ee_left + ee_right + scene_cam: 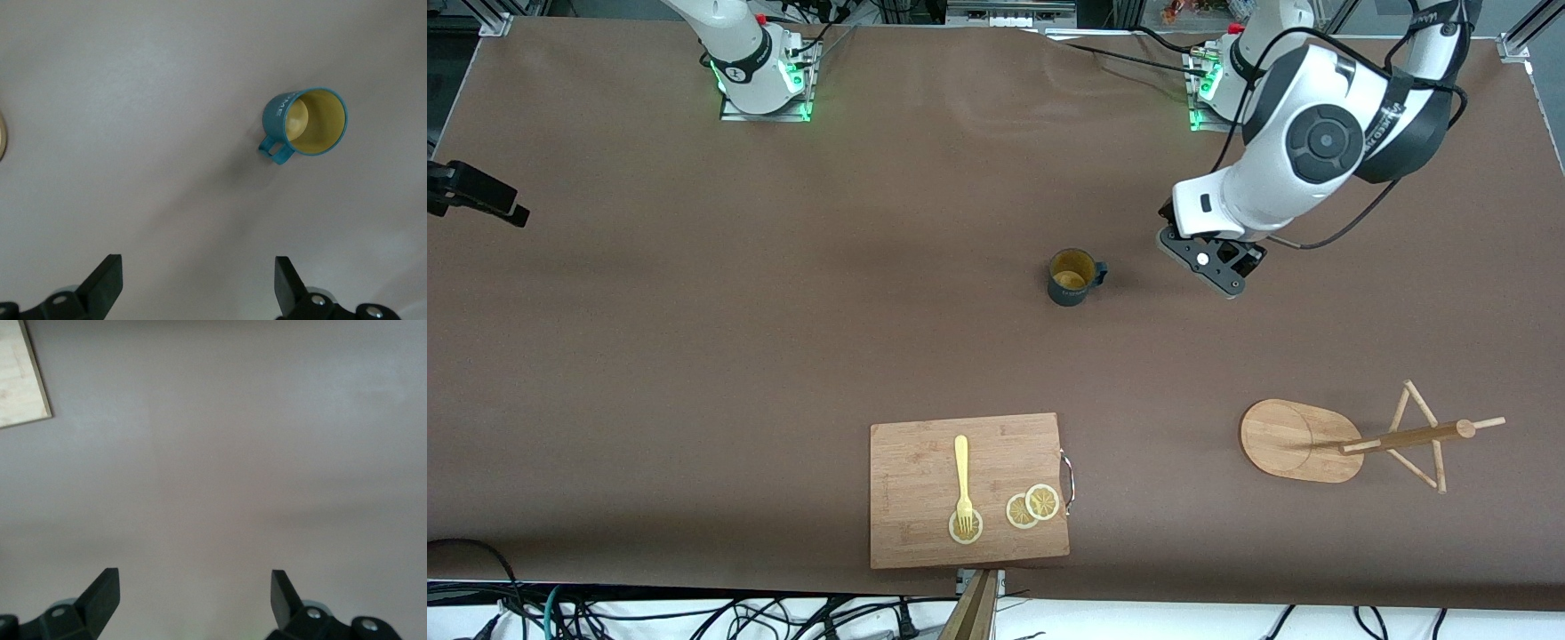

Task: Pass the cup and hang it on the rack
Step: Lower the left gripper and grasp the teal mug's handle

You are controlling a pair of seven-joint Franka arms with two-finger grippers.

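You are at the approach step. The cup (1075, 276) stands upright at frame centre on the worktop (694, 356); the rack (1352, 439) sits lower right. Your left gripper (1214, 262), jaws wide and empty, hovers beside the cup; next it must descend onto it. Your right gripper (193, 600), jaws wide, waits over bare worktop.

Right arm (738, 53) cut off by front view's top edge just above its base, but right gripper (193, 597) shows at its left edge, and in right wrist view as two finger tips w/ the rest cropped. Left gripper (1214, 260) mostly hidden under its own wrist in front view. Lettering on cup (1072, 277) too small to read; cutting board (20, 380) only a corner in right wrist view.
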